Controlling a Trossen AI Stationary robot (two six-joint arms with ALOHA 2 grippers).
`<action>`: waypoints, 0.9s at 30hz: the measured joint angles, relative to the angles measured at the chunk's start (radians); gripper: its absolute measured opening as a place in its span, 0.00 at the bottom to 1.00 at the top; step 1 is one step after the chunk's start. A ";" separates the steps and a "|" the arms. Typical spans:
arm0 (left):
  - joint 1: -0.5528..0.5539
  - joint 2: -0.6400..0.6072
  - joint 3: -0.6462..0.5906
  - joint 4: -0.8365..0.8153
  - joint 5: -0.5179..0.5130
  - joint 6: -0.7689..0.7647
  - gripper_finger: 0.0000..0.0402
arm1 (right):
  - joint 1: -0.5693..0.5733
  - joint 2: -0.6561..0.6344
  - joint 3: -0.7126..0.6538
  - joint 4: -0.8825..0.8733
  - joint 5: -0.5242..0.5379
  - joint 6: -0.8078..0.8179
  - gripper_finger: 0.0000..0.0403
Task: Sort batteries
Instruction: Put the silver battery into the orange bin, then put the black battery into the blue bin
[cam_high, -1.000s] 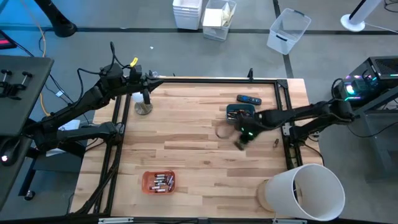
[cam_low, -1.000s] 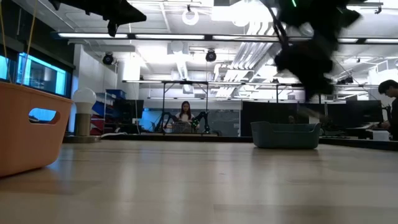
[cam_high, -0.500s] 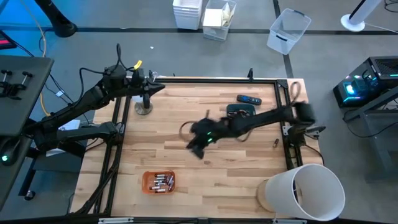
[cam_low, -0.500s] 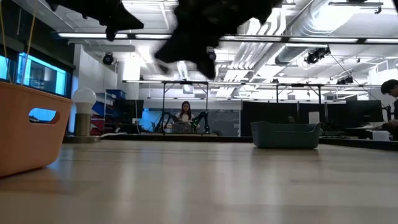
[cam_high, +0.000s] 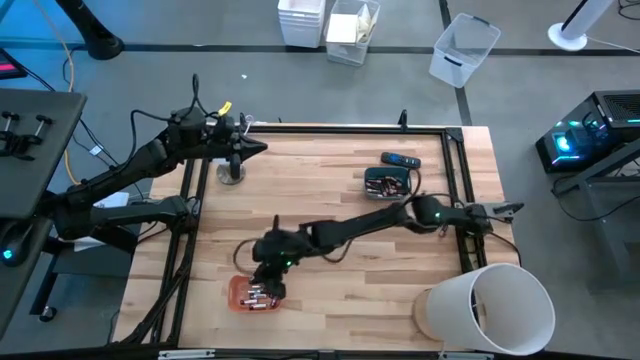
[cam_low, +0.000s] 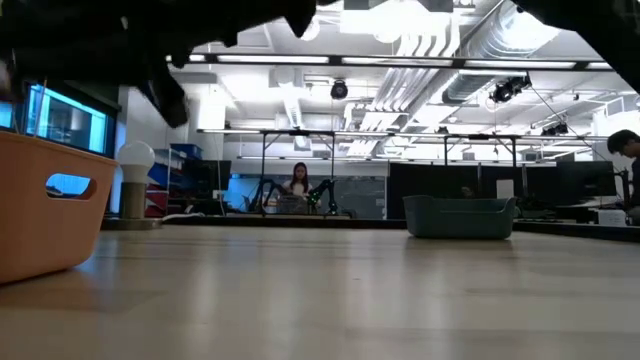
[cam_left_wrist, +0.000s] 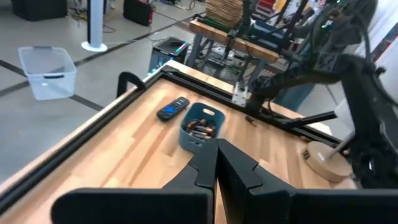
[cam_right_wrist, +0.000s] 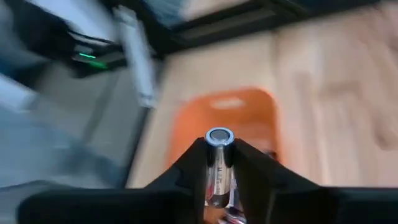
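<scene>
Right gripper, reaching across the table to its front-left corner, is clamped on one battery, held upright between the fingers directly above the orange bin. The held battery is a silvery cylinder with a round cap on top. Two bins: the orange one holds several dark and silvery batteries; the blue bin, near the back-right corner, holds more. One dark remote lies beside it. Left gripper, fingers together, waits at the back-left corner.
</scene>
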 joint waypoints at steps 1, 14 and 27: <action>-0.006 0.000 0.000 0.001 0.000 -0.012 0.00 | 0.005 0.018 0.036 -0.052 0.045 -0.001 0.18; -0.042 0.000 0.000 0.105 -0.003 -0.036 0.00 | -0.023 -0.049 0.187 -0.845 0.314 -0.169 0.40; -0.036 0.041 0.000 0.114 -0.008 0.062 0.00 | -0.123 -0.737 -0.911 -0.829 0.219 0.308 0.37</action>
